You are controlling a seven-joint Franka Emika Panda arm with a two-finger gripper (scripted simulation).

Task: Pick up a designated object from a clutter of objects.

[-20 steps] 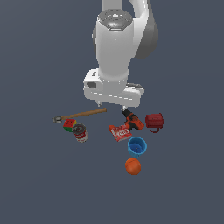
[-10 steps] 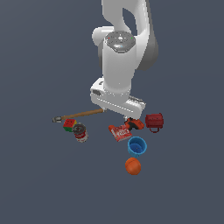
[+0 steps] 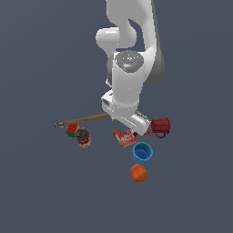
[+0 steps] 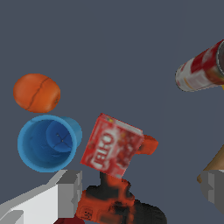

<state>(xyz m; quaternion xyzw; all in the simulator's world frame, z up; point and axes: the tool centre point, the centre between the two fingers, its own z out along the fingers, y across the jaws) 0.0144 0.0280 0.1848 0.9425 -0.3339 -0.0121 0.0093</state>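
Note:
The designated object, a flat red box (image 3: 124, 138) (image 4: 113, 146) with white lettering, lies in the middle of the clutter of objects. It leans against the orange drill (image 4: 114, 202), which the hand mostly hides in the exterior view. My gripper (image 3: 129, 128) (image 4: 142, 192) hangs low just above the drill and the box's near edge. It is open, and its grey fingers (image 4: 70, 192) stand wide apart with nothing between them. The box touches neither finger.
A blue cup (image 3: 142, 152) (image 4: 46, 142) and an orange ball (image 3: 138, 173) (image 4: 36, 92) sit beside the box. The dark red container (image 3: 160, 126) is on the exterior view's right. A red-white can (image 3: 83, 137) (image 4: 201, 70), multicoloured cube (image 3: 72, 129) and wooden-handled hammer (image 3: 84, 119) lie on its left.
The arm has come down toward the clutter, and the hand now covers most of the drill. None of the objects has moved.

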